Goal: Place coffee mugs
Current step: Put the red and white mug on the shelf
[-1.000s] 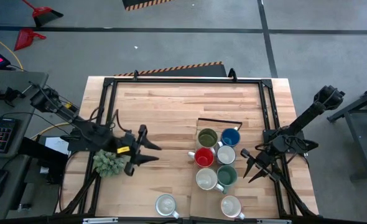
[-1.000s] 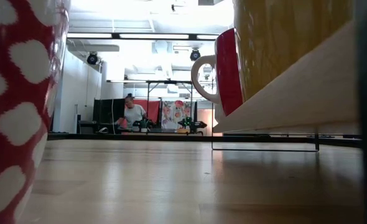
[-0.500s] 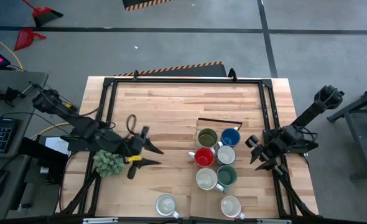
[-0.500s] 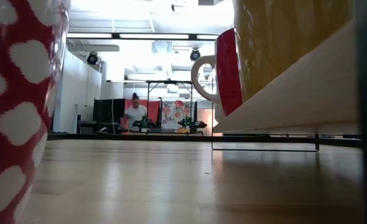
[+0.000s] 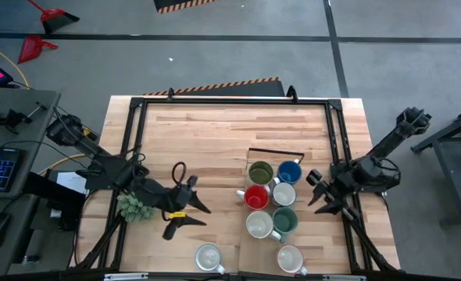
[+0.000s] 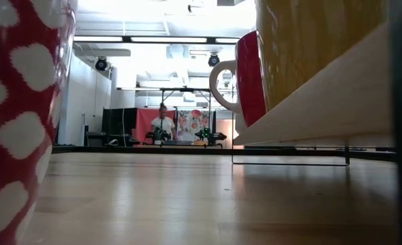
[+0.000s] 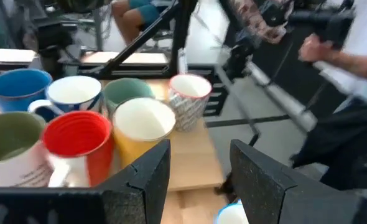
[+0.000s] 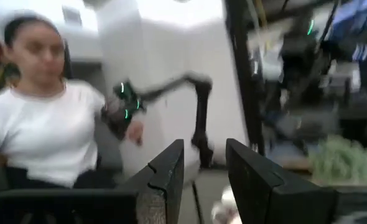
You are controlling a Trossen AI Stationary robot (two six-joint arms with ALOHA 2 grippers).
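Mugs: six stand packed in a two-by-three block right of table centre, on a pale raised board: olive mug (image 5: pixel 260 172), blue mug (image 5: pixel 290 172), red mug (image 5: pixel 255 197), a white mug (image 5: pixel 284 193), a cream mug (image 5: pixel 259 224) and the teal mug (image 5: pixel 285 220). Two more pale mugs stand apart near the front edge, one (image 5: pixel 208 256) just ahead of my left gripper's fingertips, the other (image 5: pixel 290 258) beyond it in front of the block.

Left gripper (image 5: pixel 185 215): raised over the table, clear of the artificial plant (image 5: pixel 136 204) behind it. Jaws stand apart with nothing between them; the left wrist view confirms an empty gap, with the block ahead of the fingers.

Right gripper (image 5: pixel 318 193): at the block's outer side, lifted, jaws parted and empty. Its wrist view looks off into the room, where a person (image 8: pixel 40 134) sits; no mug lies between its fingers (image 8: pixel 165 171).

Assessment: I judge the step in hand to be the left arm's reach for the nearer loose mug. Recommended practice:
- Lower with the rim between the jaws, one finger inside the cup and one outside, away from the handle, which points right and toward the front edge.
- Close only once the inner finger is below the lip.
- Lift straight before carrying toward the block, so neighbours are not struck.
- Keep the right arm withdrawn while the left travels.
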